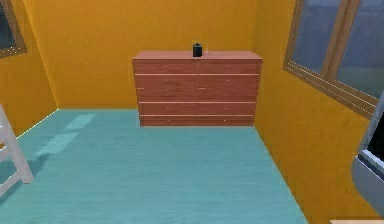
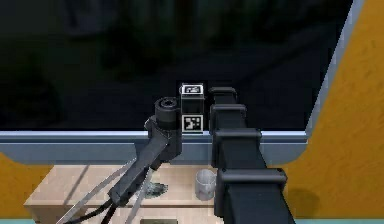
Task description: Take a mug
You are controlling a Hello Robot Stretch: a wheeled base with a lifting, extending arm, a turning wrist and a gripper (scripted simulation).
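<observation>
Nearest, a dark arm over a light wooden table. Its gripper slants down across the tabletop; whether it holds anything cannot be told. One small pale grey cup stands on the table just beside the arm, perhaps the mug. Behind is a dark television screen. Farther off, a wooden dresser against the orange wall, with a small dark thing on top.

A small dark object stands atop the dresser, which backs against the wall; one window lies right of the dresser, another left.
</observation>
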